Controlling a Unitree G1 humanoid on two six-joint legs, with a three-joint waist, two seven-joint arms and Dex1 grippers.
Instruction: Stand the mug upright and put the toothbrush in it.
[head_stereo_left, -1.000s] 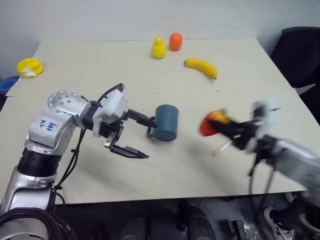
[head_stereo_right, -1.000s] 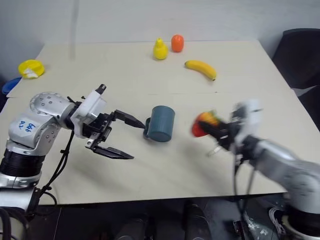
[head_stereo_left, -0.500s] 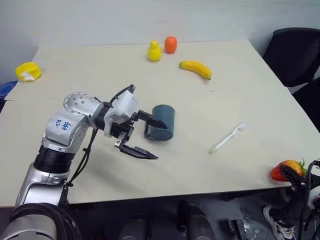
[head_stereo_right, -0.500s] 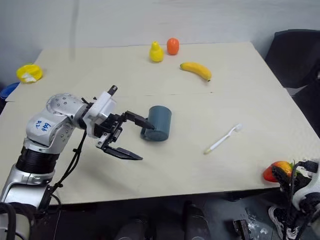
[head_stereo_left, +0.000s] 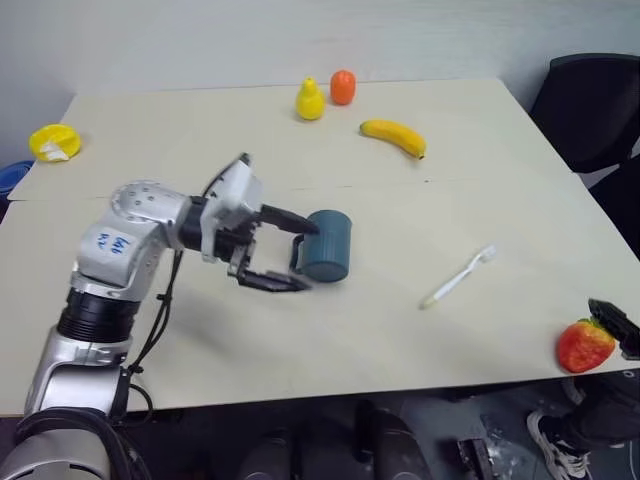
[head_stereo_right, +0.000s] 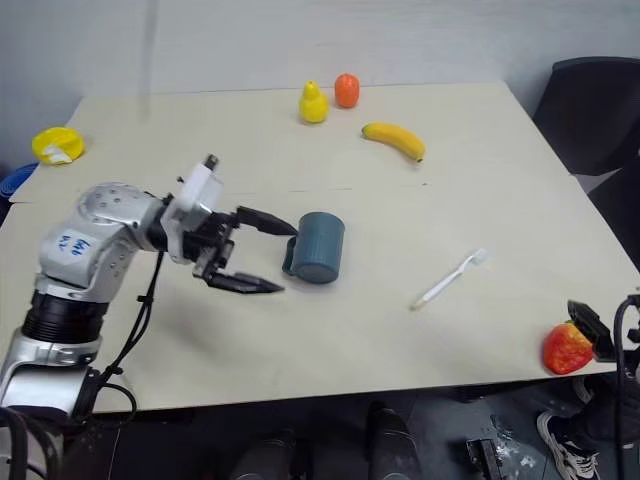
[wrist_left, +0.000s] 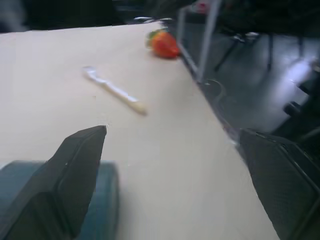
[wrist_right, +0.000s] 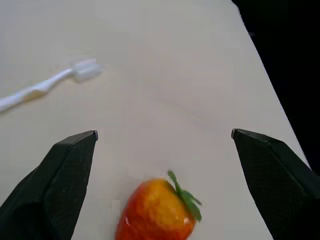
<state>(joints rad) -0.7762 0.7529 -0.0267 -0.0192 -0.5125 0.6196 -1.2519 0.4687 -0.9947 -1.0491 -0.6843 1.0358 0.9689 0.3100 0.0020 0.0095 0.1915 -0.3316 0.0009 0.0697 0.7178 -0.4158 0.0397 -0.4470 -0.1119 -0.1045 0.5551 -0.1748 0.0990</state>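
The strawberry (head_stereo_right: 566, 348), carried by the right gripper (wrist_right: 162, 142) a second earlier, lay released at the table (head_stereo_left: 200, 130) edge between its spread fingers. The toothbrush (head_stereo_left: 458, 277) lay beyond. The open left gripper (head_stereo_left: 287, 253) was beside the lying mug (head_stereo_left: 326, 246).

The two head views look forward and down from above the near edge of the desk (head_stereo_left: 450, 120), taking in its whole top up to the far edge. The left wrist view sits low and close behind the mug (wrist_left: 102, 200), facing along the desk toward its right edge. The right wrist view hovers close over the strawberry (wrist_right: 157, 210) at the near right corner. All views share the toothbrush (head_stereo_right: 450, 280).
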